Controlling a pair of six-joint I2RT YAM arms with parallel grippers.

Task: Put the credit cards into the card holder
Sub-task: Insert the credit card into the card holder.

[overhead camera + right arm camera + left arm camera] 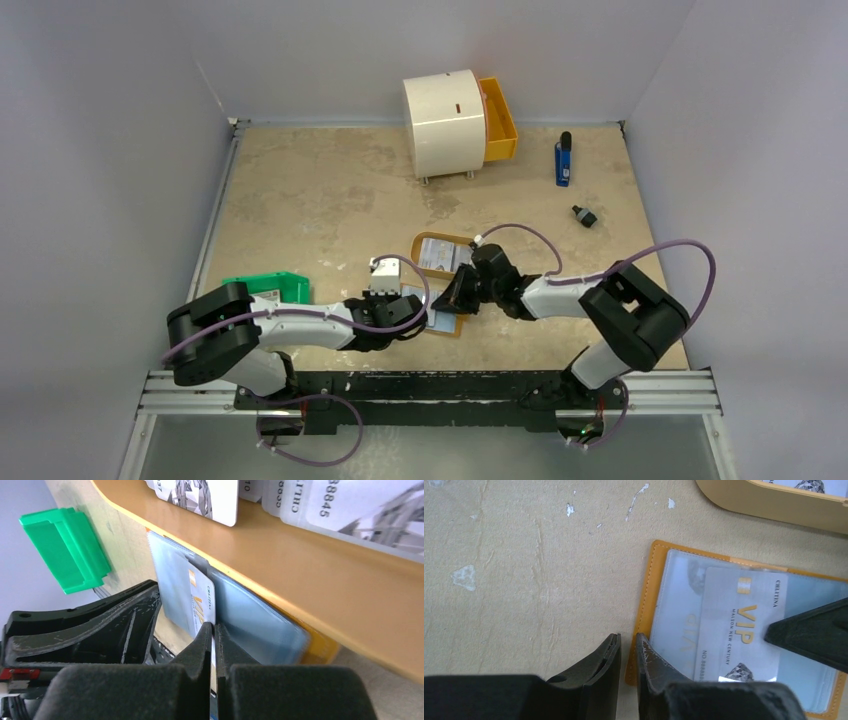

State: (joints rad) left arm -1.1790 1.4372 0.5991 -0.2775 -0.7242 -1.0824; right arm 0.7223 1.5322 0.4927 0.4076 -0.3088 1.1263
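The tan card holder (651, 587) lies open on the table with a clear sleeve (250, 625) on its inside. One pale credit card (739, 625), printed VIP, sits partly inside that sleeve. My right gripper (214, 630) is shut on the card's near edge, and one of its fingertips (814, 635) shows in the left wrist view. My left gripper (628, 639) stands with only a narrow gap between its fingers. Its right finger lies over the holder's left edge, and that edge is between the jaws. From above, both grippers (415, 305) (452, 298) meet over the holder (447, 324).
A tan tray (425, 240) holding more cards (200, 495) stands just behind the holder. A green open bin lies at the left. A white drum with a yellow drawer (445, 125), a blue tool (563, 160) and a small black part (584, 216) sit at the back.
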